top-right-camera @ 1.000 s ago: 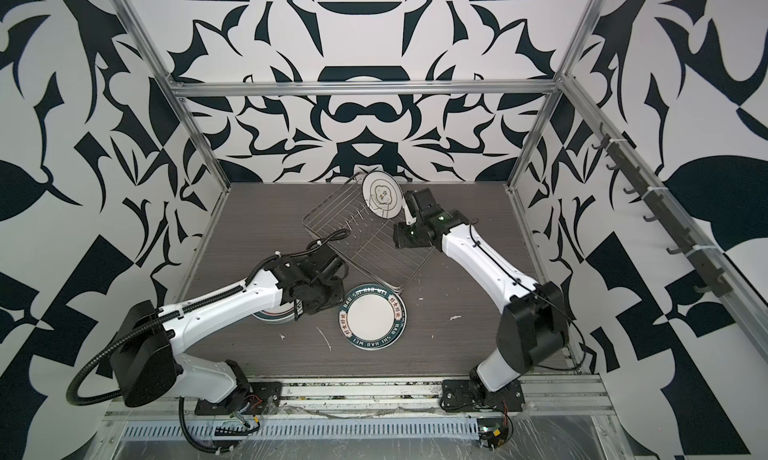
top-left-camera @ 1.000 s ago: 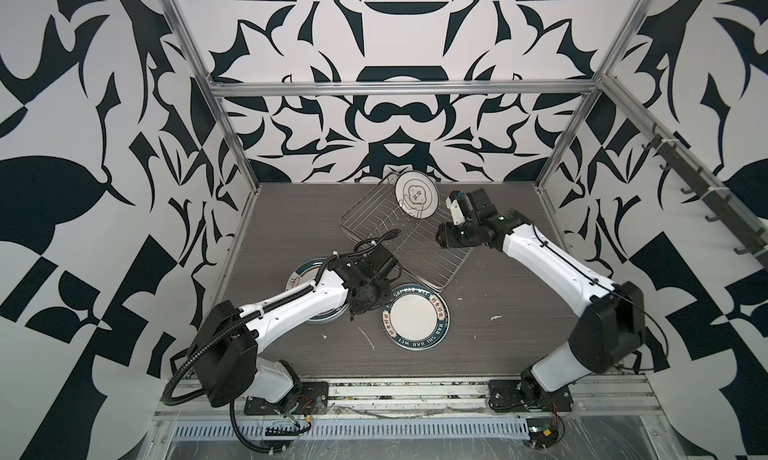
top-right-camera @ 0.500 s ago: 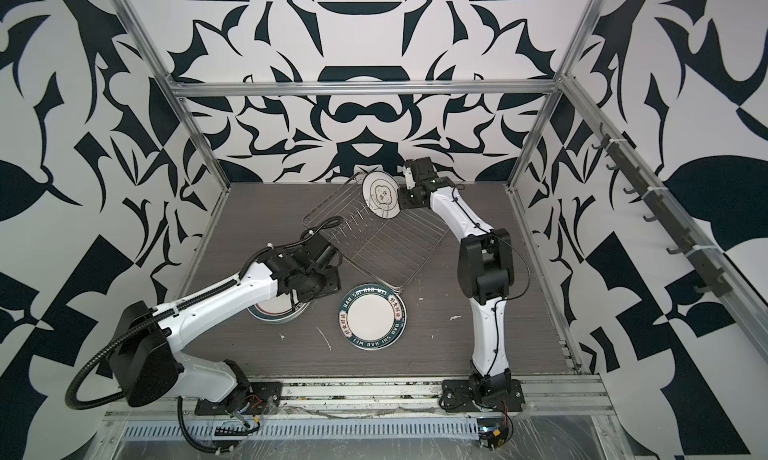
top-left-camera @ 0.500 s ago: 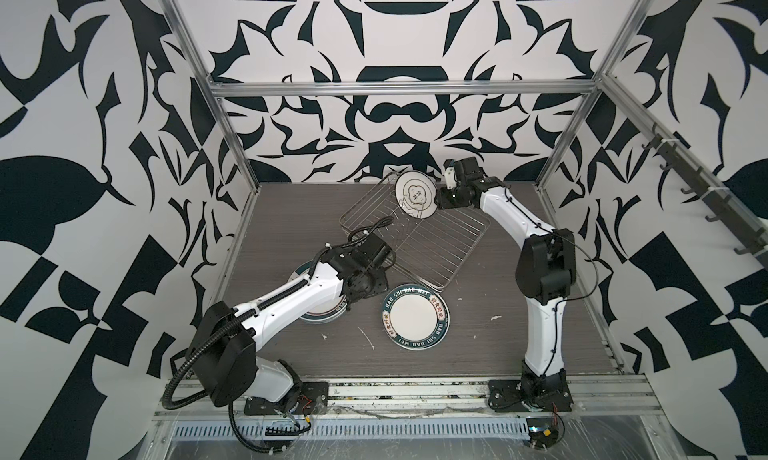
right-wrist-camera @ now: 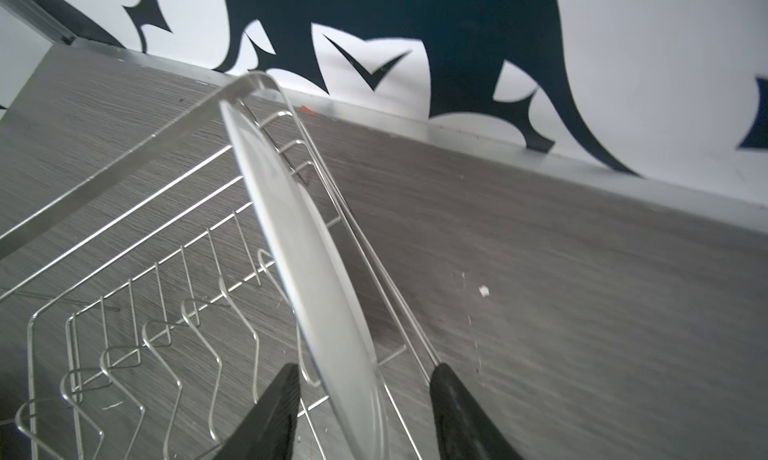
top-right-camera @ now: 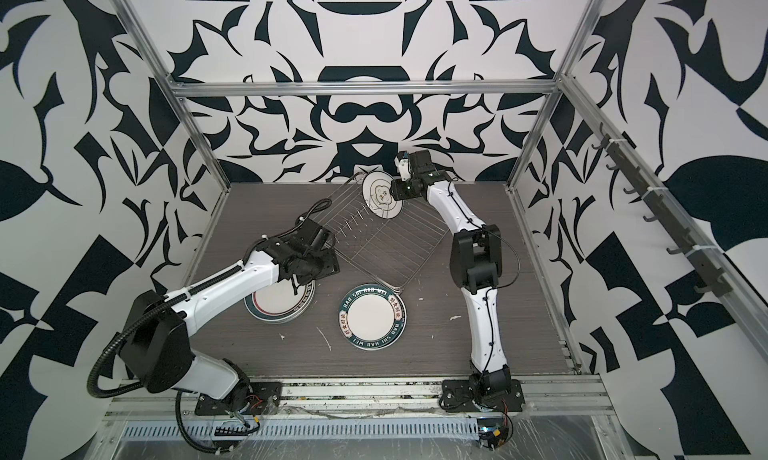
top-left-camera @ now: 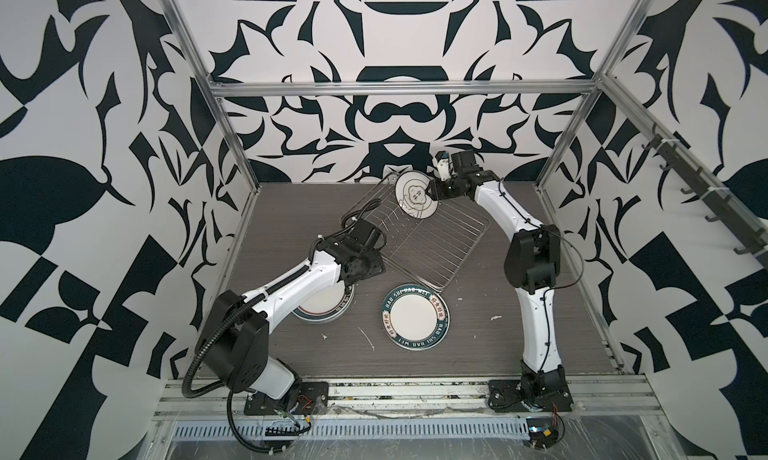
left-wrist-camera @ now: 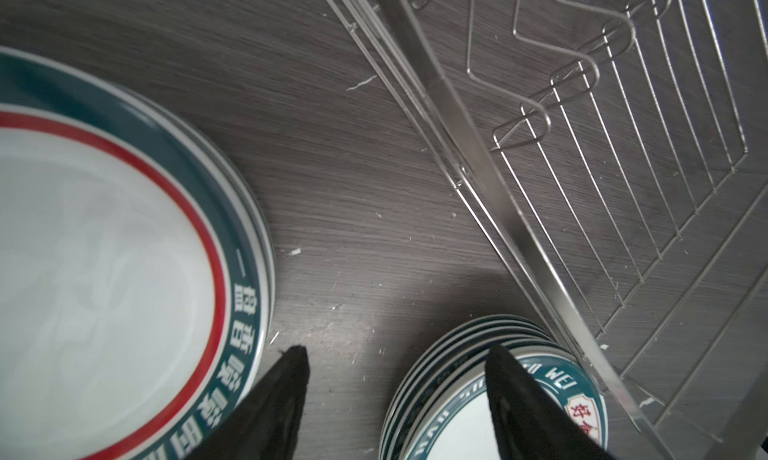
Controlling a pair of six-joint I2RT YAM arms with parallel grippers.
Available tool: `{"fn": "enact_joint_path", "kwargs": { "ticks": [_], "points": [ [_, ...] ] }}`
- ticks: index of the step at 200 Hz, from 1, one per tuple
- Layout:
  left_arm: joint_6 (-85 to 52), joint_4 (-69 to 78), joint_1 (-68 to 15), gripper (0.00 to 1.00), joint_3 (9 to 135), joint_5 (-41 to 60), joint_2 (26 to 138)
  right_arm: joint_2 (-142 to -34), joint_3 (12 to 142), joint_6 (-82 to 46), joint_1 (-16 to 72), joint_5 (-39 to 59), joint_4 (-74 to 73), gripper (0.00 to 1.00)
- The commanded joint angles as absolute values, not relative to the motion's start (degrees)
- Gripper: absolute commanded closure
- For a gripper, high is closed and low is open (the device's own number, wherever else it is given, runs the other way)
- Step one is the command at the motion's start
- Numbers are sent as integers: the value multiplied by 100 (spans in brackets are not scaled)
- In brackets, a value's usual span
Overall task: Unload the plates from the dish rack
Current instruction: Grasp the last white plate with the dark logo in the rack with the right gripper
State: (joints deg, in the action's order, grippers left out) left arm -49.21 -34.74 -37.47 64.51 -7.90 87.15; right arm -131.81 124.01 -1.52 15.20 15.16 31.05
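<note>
The dish rack [top-left-camera: 419, 246] lies on the grey table in both top views, holding one upright white plate [top-left-camera: 417, 195] at its far end. My right gripper [right-wrist-camera: 366, 368] is open at that plate's right edge. In the right wrist view the plate [right-wrist-camera: 307, 250] stands edge-on between the fingers with gaps on both sides. Two stacks of teal-rimmed plates lie near the rack: a red-ringed stack [top-left-camera: 322, 310] under my left arm and a lettered stack [top-left-camera: 413, 316]. My left gripper [left-wrist-camera: 395, 352] is open and empty, above the table between the two stacks [left-wrist-camera: 104, 250] [left-wrist-camera: 469, 400].
The rack's side rail [left-wrist-camera: 490, 179] and its upright wire prongs [right-wrist-camera: 174, 337] run close to both grippers. The back wall stands just behind the upright plate. White specks lie on the table in front of the stacks.
My right arm has swung from the rack's right side to the far end, bringing its jaws round the upright plate's edge and narrowing them. My left gripper has opened wider and shifted slightly away.
</note>
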Motion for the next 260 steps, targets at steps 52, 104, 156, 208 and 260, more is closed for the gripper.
{"fn": "enact_joint_path", "kwargs": {
  "ticks": [52, 104, 156, 208, 260],
  "points": [
    [-4571, -2850, -3665, 28, 6851, -525, 9383, -13314, 12810, -2, 1485, 1893, 3037, 61],
    [-4474, -2907, -3643, 29, 7208, -339, 9763, -13402, 12896, 7, 1434, 2012, 3073, 72],
    [-4526, -2773, -3647, 30, 7312, -152, 10008, -13529, 13099, 103, 1398, 2257, 3092, 77],
    [-4553, -2648, -3647, 31, 7475, -18, 10307, -13839, 13550, 235, 1384, 2352, 3189, 86],
    [-4570, -2532, -3656, 32, 7688, 155, 10567, -13707, 13509, 365, 1345, 2106, 3167, 96]
  ]
}}
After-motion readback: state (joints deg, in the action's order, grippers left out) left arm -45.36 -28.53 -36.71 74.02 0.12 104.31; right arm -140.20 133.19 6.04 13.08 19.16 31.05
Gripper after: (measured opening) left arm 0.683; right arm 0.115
